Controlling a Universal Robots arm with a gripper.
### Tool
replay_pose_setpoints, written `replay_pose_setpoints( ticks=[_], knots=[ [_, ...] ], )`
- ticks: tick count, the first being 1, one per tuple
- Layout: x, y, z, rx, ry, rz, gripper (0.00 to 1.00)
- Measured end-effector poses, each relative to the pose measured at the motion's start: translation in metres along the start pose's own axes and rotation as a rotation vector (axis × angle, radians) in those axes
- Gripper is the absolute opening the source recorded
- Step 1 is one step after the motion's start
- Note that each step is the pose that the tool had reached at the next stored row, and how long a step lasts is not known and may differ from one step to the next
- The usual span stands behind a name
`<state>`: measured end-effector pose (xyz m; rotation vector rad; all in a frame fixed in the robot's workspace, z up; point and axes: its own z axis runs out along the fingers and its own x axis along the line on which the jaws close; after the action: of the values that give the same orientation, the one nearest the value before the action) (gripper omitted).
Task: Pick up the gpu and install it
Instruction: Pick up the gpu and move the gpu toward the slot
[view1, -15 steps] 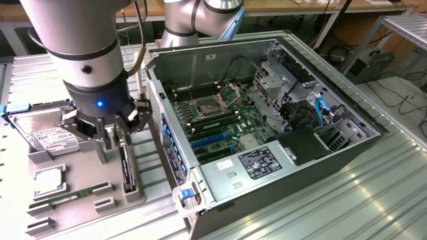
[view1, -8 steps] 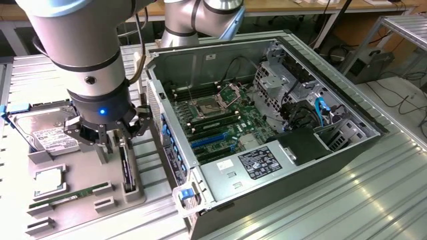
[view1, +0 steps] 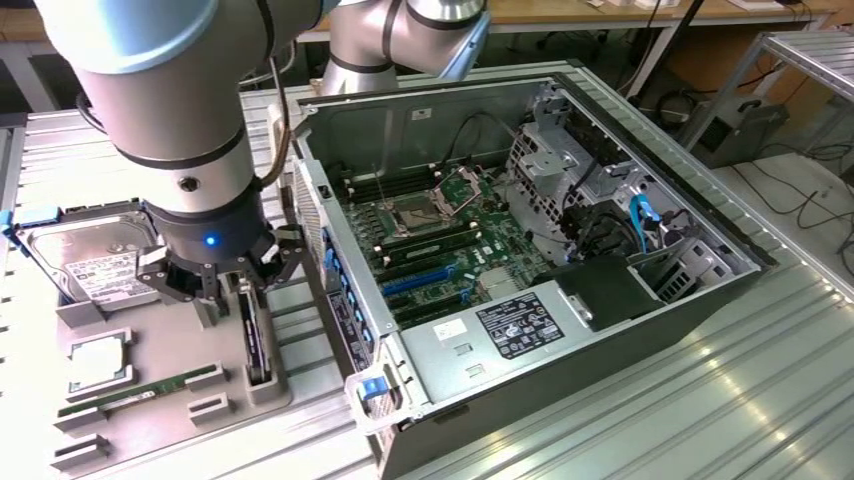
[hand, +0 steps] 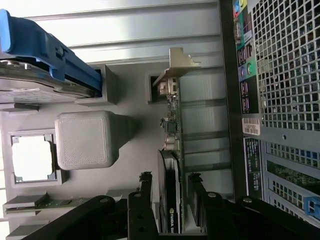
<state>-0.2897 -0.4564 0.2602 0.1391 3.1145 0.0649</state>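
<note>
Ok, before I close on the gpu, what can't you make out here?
1. Exterior view: one end of the gpu, hidden behind the gripper.
2. Wrist view: the gpu's shroud end, cut off by the picture edge and the gripper's body.
3. Exterior view: the blue motherboard slots, too small to tell whether they are free.

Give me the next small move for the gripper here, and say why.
Probably close the fingers on the gpu. In the wrist view the gripper straddles the gpu, which stands on edge in the grey tray, one finger on each side with a thin gap showing, so it looks lined up but not yet gripping.
</note>
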Motion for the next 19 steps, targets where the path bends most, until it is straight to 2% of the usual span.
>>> replay_pose_setpoints(
  ticks=[5, 10, 19],
  knots=[
    [0.0, -0.0004, 0.0086, 0.0004, 0.0036, 0.004, 0.42],
    [0.0, -0.0006, 0.0139, 0.0018, 0.0174, 0.008, 0.42],
    [0.001, 0.0005, 0.0166, 0.0017, 0.0176, 0.011, 0.42]
  ],
)
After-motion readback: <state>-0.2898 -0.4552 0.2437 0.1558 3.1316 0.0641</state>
